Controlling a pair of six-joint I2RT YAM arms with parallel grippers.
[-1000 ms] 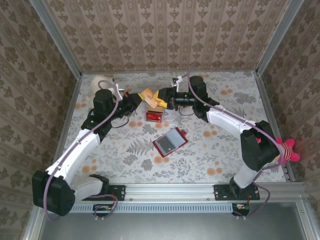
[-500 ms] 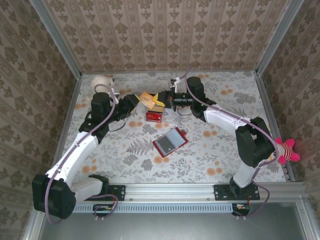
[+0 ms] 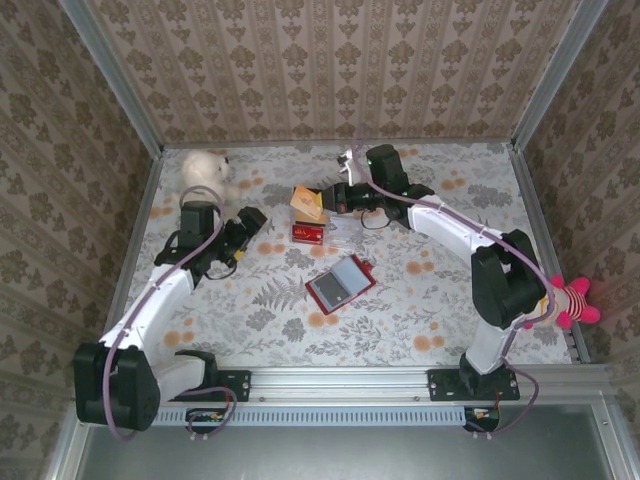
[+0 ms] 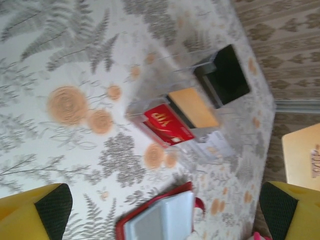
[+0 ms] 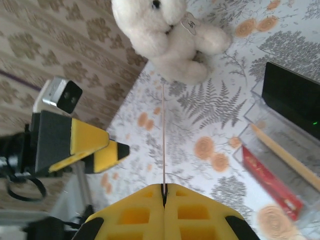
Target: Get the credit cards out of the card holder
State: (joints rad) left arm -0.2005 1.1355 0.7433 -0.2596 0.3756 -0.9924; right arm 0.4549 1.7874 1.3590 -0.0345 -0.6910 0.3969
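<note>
One card (image 5: 163, 150) is clenched in the right jaws beyond the opened card holder (image 3: 340, 283); left jaws released; remaining cards unclear.

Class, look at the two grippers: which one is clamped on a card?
The right gripper, shut on a thin tan card seen edge-on from its wrist camera. The left gripper stands wide open, holding nothing.

A robotics test cell dressed as a room: damask wallpaper panels (image 3: 330, 60) in an aluminium frame (image 3: 115, 80) enclose a fern-printed tabletop (image 3: 250, 300) behind a mounting rail (image 3: 340, 380).
</note>
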